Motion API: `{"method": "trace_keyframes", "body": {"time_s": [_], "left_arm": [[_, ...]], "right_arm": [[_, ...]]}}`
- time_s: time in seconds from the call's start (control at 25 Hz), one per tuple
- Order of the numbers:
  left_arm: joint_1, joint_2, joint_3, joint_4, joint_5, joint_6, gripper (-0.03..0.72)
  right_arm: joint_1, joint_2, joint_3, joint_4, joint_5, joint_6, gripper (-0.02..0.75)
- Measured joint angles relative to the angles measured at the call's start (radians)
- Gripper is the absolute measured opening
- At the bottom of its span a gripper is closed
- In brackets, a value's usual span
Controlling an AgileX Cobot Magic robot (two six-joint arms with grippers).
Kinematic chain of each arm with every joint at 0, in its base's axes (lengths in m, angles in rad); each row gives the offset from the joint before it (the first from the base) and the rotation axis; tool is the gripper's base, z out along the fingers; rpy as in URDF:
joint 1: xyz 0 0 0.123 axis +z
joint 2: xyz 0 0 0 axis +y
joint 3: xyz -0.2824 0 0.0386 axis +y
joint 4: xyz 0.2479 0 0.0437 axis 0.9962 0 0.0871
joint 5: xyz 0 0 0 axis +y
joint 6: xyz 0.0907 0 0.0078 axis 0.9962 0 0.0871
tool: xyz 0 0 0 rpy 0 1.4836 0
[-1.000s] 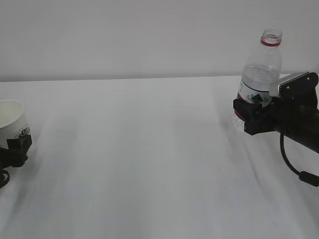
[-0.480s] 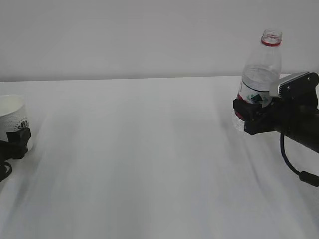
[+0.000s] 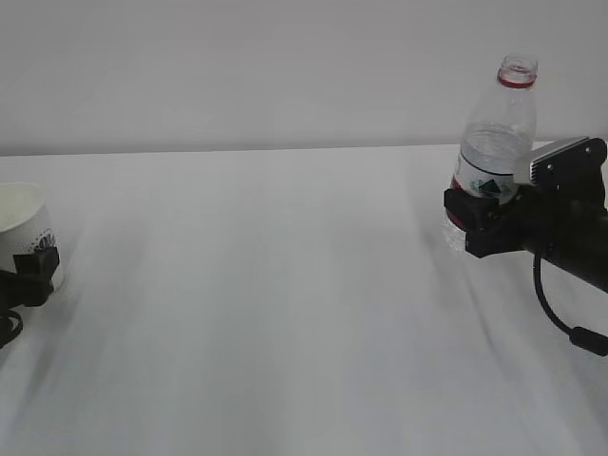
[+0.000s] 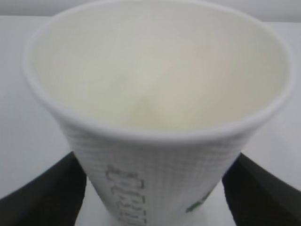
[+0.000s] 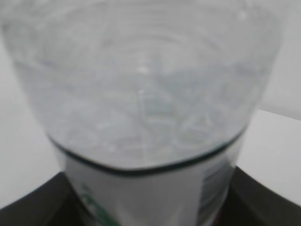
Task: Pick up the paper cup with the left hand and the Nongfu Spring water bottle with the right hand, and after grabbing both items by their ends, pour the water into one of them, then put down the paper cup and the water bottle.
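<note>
small white paper cup [image 3: 23,228] with dark green lettering stood upright far left of the bottle, black left gripper [image 3: 32,268] open round its base, clear red-labelled plastic bottle [image 3: 494,152] stood upright, uncapped, black right gripper [image 3: 472,223] pinched its lower body

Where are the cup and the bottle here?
cup [image 4: 155,155], left wrist view, textured outer wall below the rim
bottle [image 3: 498,128], exterior view, clear upper body above the label

You see: paper cup [image 3: 23,228] far left on table [image 3: 285,304] | water bottle [image 3: 496,142] upright far right | each between its end effector's jaws
</note>
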Motion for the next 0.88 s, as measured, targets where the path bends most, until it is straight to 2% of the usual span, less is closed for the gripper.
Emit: {"method": "trace_keyframes", "body": {"time_s": [0.44, 0.88], "left_arm": [[0.0, 0.0, -0.002, 0.0, 0.012, 0.0, 0.692], [0.0, 0.059, -0.064, 0.0, 0.002, 0.0, 0.692]], "right_arm": [[0.0, 0.0, 0.0, -0.01, -0.002, 0.002, 0.473], [0.0, 0.0, 0.0, -0.018, -0.019, 0.002, 0.473]]}}
